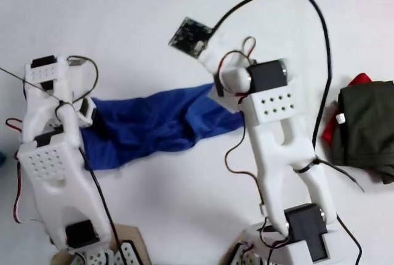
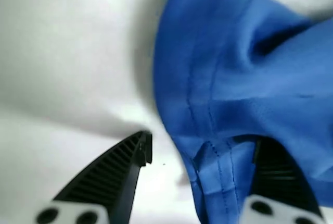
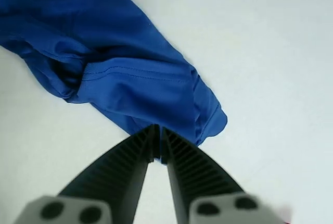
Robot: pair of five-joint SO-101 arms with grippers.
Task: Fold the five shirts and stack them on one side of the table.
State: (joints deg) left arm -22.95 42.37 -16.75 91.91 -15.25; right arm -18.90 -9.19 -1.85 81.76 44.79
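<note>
Blue shirt (image 1: 154, 123) lies bunched lengthwise mid-tabletop (image 1: 184, 203), between the 2 arms, w/ white surface showing all round it. L gripper (image 2: 203, 143): fingers wide apart, hem between them. R gripper (image 3: 157, 130): fingers closed together, tips at shirt's other end; pinching cloth or not, can't tell. By the right edge, well apart: 1 dark green shirt (image 1: 366, 123) folded atop 1 red shirt (image 1: 360, 80).

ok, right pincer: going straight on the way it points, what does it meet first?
The blue shirt. Its hemmed edge lies directly ahead of the right pincer, at the shut tips. They may be touching it, but depth is unclear.
</note>
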